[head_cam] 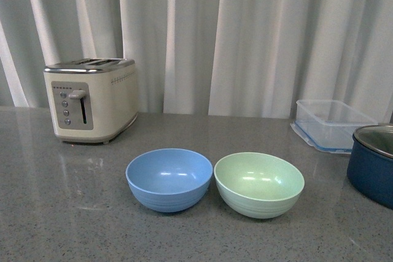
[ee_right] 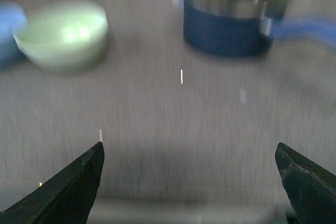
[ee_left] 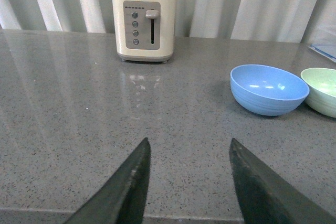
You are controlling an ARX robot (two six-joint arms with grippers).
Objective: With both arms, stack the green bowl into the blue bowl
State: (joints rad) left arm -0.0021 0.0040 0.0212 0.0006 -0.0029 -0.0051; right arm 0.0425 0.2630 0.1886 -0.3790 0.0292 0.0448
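Note:
The green bowl (head_cam: 259,183) and the blue bowl (head_cam: 169,178) stand upright side by side on the grey counter, blue on the left, nearly touching. Neither arm shows in the front view. My left gripper (ee_left: 189,148) is open and empty over bare counter near its front edge; the blue bowl (ee_left: 269,88) and part of the green bowl (ee_left: 321,90) lie well ahead of it. My right gripper (ee_right: 189,150) is open wide and empty; its view is blurred, with the green bowl (ee_right: 62,35) ahead and off to one side.
A cream toaster (head_cam: 91,99) stands at the back left. A clear plastic box (head_cam: 331,124) and a dark navy pot with steel lid (head_cam: 374,164) are at the right; the pot (ee_right: 231,22) is ahead of the right gripper. White curtains hang behind.

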